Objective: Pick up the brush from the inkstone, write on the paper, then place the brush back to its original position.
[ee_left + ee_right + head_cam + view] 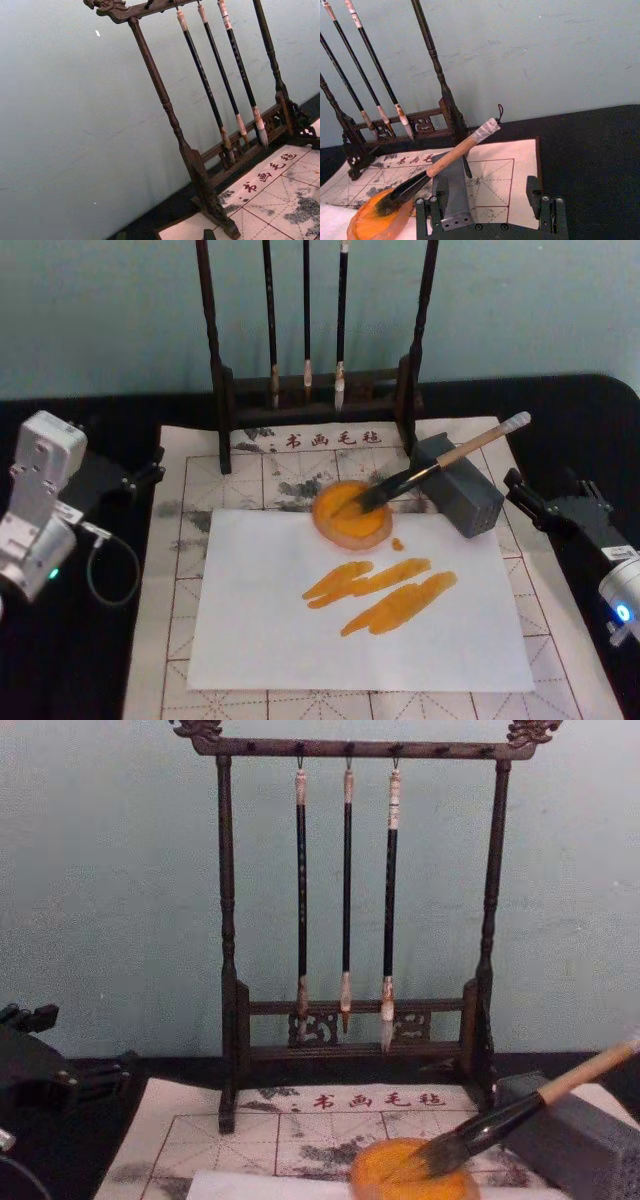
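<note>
The brush (440,466) rests on the inkstone (462,487); the paper (360,600) bears orange strokes; the right end effector (490,216) is spread, empty. Task appears complete.

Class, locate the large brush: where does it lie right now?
In the head view, the brush lies right of centre, its handle propped on the grey block and its bristles resting in the orange dish at the paper's far edge.

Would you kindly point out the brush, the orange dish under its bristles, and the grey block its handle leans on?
brush (470,449), head view, on the pale wooden handle.
orange dish (352,523), head view, on its near rim.
grey block (468,498), head view, on its top face.
</note>
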Motion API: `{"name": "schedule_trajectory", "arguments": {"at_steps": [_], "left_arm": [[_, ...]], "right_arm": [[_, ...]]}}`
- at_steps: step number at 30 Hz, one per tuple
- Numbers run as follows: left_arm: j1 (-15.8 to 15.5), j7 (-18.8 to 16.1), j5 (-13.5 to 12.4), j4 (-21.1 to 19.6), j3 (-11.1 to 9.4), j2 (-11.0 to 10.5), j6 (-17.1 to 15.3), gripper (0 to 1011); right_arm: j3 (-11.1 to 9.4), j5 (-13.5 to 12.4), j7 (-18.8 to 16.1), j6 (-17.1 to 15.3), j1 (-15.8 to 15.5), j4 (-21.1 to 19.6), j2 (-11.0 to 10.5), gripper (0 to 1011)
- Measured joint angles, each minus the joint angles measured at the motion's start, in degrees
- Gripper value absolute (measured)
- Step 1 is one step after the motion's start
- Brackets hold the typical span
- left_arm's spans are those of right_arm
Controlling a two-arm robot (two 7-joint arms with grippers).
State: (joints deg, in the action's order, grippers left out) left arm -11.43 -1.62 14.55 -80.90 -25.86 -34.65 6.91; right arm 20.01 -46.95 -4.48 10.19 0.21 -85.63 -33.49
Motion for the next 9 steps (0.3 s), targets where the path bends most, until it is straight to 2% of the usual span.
{"name": "schedule_trajectory", "arguments": {"at_steps": [9], "left_arm": [[0.0, 0.0, 0.0, 0.0, 0.0, 0.0, 0.0, 1001]], "right_arm": [[0.0, 0.0, 0.0, 0.0, 0.0, 0.0, 0.0, 1000]]}}
